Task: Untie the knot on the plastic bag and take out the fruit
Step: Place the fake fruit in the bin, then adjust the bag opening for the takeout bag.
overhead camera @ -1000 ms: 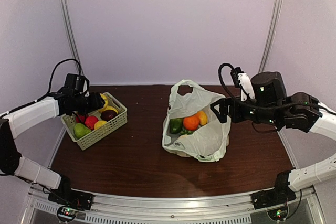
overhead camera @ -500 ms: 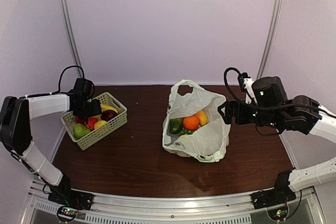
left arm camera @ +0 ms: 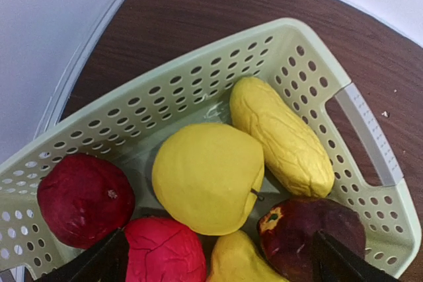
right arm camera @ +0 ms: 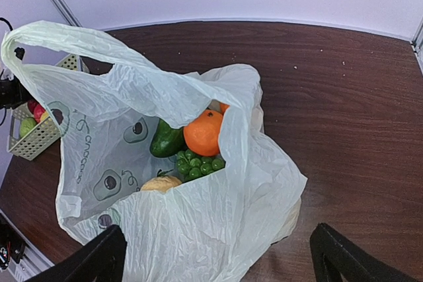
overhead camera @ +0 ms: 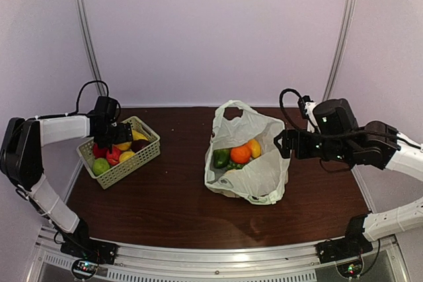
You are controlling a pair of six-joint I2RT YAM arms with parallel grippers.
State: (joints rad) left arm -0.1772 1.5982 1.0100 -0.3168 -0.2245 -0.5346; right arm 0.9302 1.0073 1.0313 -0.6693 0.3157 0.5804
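The right tool [overhead camera: 283, 143] stands wide open with nothing in it. It hovers just beside the upper right flank of the plastic bag [overhead camera: 254, 173]. The bag sits slumped right of centre on the worktop [overhead camera: 172, 203], its mouth gaping upward and toward the left. Its two handles are untied, and one loop handle [overhead camera: 231, 105] arches up at the back. Inside the bag lie an orange [right arm camera: 203, 131], green grapes [right arm camera: 198, 163], a dark green piece [right arm camera: 166, 140] and a peach-coloured piece [right arm camera: 160, 183].

Bare worktop lies in front of the bag and between it and the basket [overhead camera: 135, 163], which sits near the left edge. The left tool [overhead camera: 109, 138], its jaws likewise spread wide and empty, hangs over the basket. Below it are a yellow apple [left arm camera: 208, 186], a wrinkled yellow fruit [left arm camera: 281, 133], red pieces [left arm camera: 86, 199] and a dark plum [left arm camera: 310, 236].
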